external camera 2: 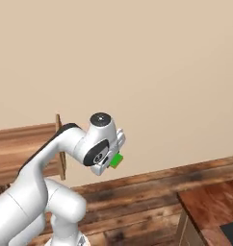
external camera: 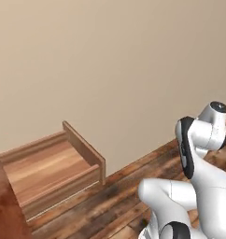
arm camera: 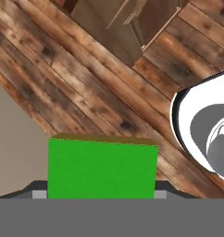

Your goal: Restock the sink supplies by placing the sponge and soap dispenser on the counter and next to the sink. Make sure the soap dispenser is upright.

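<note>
The fingers are clamping the sponge (arm camera: 102,169) across its flat sides, the gripper (external camera 2: 110,162) carrying it above the wooden floor (external camera 2: 152,192), well apart from the counter (external camera 2: 210,202); judged light, soft and squashy, it is needing only gentle pressure.
</note>
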